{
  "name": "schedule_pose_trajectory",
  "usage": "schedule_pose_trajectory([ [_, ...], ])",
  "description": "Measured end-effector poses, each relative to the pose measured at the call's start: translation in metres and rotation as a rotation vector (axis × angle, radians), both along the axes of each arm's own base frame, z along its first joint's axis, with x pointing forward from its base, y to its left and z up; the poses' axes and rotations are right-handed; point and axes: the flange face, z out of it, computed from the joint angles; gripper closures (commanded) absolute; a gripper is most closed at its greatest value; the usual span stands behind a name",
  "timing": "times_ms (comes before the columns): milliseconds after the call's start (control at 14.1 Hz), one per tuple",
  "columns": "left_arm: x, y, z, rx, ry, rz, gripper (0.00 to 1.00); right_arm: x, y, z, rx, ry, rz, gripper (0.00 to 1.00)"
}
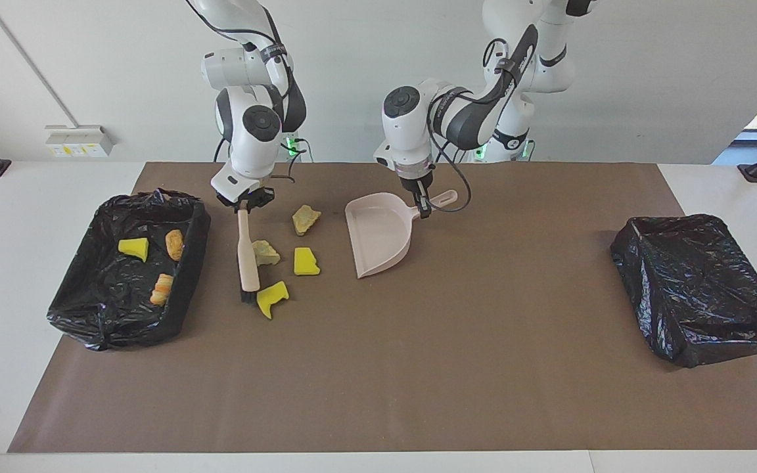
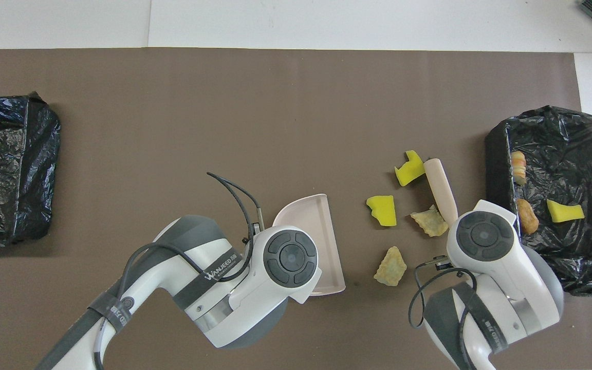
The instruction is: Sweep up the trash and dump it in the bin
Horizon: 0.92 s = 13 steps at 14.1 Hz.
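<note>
Gripping the brush (image 1: 246, 253), the right gripper (image 1: 243, 205) works beside four scraps (image 1: 294, 253) lying between bin (image 1: 191, 253) and dustpan (image 1: 378, 236), which the left gripper (image 1: 422, 209) clamps; three scraps already binned.

right arm bent down, wrist vertical, right gripper (image 1: 244, 205) clamped, fingers pointing at table; left arm reaches low, elbow up, left gripper (image 1: 422, 209) pinched tight near table surface
</note>
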Motion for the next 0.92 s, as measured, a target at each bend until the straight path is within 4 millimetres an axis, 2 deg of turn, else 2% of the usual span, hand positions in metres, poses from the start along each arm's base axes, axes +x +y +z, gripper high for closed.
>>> schedule_pose_trajectory([
  [142, -0.002, 0.001, 0.000, 0.005, -0.002, -0.001, 1.00, -0.001, 0.005, -0.012, 0.040, 0.037, -0.023, 1.00],
  [283, -0.003, 0.002, -0.001, 0.008, -0.003, 0.019, 1.00, -0.003, 0.020, -0.018, 0.116, 0.073, -0.038, 1.00],
  [637, -0.006, 0.002, -0.004, 0.013, -0.004, 0.049, 1.00, -0.023, 0.089, -0.015, 0.278, 0.143, 0.011, 1.00],
  [920, -0.006, 0.002, -0.004, 0.013, -0.005, 0.053, 1.00, -0.037, 0.124, -0.012, 0.424, 0.192, -0.003, 1.00],
])
